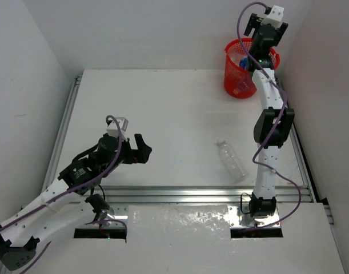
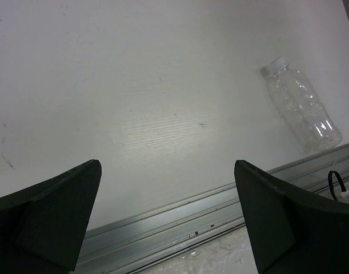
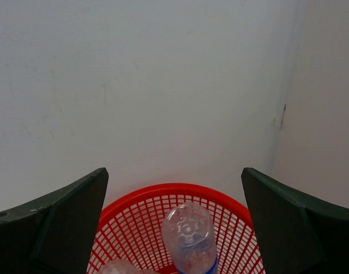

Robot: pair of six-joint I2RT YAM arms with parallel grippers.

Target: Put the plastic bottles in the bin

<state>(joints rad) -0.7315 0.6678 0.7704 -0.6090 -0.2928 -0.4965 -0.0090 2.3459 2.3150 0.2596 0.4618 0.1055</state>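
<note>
One clear unlabelled plastic bottle lies on its side on the table near the right arm's base; in the left wrist view it shows at the upper right, white cap pointing up-left. The red mesh bin stands at the far right corner. My right gripper is open and empty above the bin; inside stands a clear bottle with a blue label, bottom up, and part of another bottle. My left gripper is open and empty, well above the table to the left of the lying bottle.
An aluminium rail runs along the table's near edge, also visible in the left wrist view. White walls close the table at the back and on both sides; the bin sits close to the back right corner.
</note>
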